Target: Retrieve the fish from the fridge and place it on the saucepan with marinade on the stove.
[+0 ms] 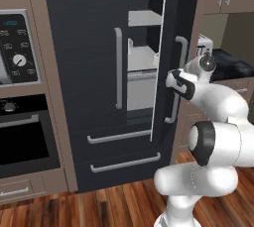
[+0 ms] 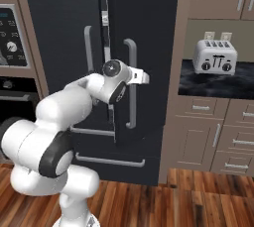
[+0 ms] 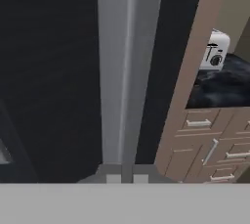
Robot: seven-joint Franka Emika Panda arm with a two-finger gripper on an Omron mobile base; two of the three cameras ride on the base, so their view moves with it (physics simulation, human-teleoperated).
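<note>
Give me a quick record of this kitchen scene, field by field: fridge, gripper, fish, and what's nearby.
fridge: right door ajar, pale shelves visible inside
handle: silver bar of the right door, in front of the hand camera
gripper: at that handle, fingers shut on it
fish: cannot tell
toaster: on the dark counter right of the fridge
oven: left of the fridge

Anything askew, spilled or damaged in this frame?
Nothing spilled or damaged. The fridge's right door stands partly ajar, showing pale shelves, with the gripper at its silver handle. The toaster sits upright on the counter.
</note>
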